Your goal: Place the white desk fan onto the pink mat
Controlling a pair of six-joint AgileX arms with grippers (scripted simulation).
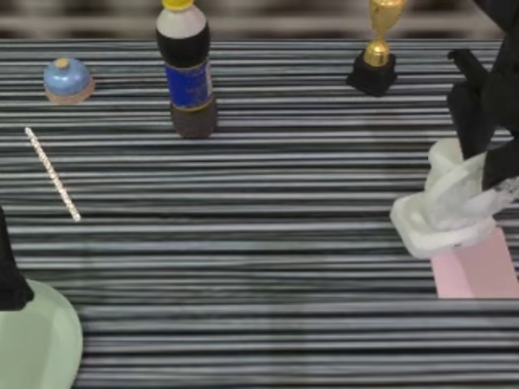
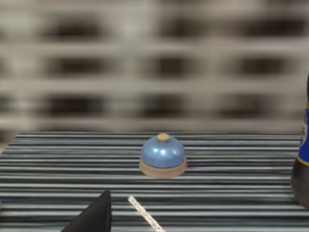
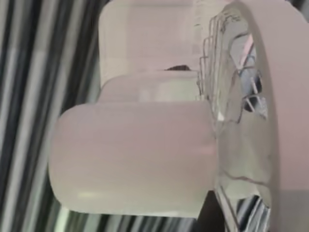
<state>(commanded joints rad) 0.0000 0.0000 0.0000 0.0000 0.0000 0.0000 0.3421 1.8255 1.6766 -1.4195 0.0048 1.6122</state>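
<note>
The white desk fan [image 1: 448, 212] sits in the right gripper [image 1: 486, 158], its base overlapping the pink mat's [image 1: 478, 270] far-left corner. The fan hides the mat's upper part, and the gripper's tips are holding the fan. The left gripper [image 1: 11, 279] is parked far across the striped worktop [image 1: 259, 259], mostly cut off.

No readable text anywhere; bottle [image 1: 187, 69] has blue label, markings too blurred to read.
</note>
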